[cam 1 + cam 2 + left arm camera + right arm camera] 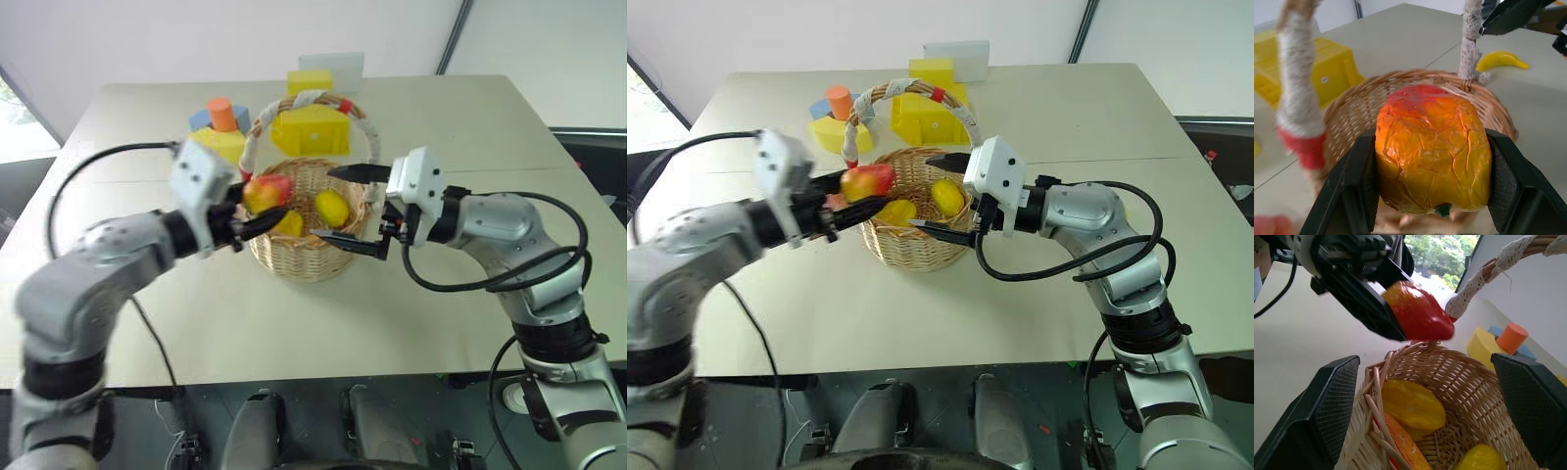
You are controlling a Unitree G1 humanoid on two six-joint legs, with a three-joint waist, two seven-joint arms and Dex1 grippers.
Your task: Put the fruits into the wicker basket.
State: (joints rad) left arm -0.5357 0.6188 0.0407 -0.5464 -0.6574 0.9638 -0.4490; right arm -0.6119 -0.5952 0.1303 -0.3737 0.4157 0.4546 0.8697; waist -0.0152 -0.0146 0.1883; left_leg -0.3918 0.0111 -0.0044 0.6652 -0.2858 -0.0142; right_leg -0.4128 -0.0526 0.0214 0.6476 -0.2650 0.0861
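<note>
My left gripper point(261, 204) is shut on a red-and-orange fruit point(265, 192), held just above the left rim of the wicker basket point(304, 257). The left wrist view has that fruit point(1432, 147) pinched between both pads, with the basket bowl behind it. Inside the basket lie two yellow lemons point(331, 207) point(291, 223) and an orange-red fruit point(1400, 445). My right gripper point(355, 209) is open, its fingers spread wide over the basket's right rim, holding nothing. A yellow banana point(1498, 59) lies on the table to the right of the basket.
Foam blocks stand behind the basket: a yellow house point(312, 129), an orange cylinder point(223, 114) on blue and yellow pieces, a yellow block point(310, 80) and a white box point(333, 67). The basket's tall handle point(257, 132) arches over the bowl.
</note>
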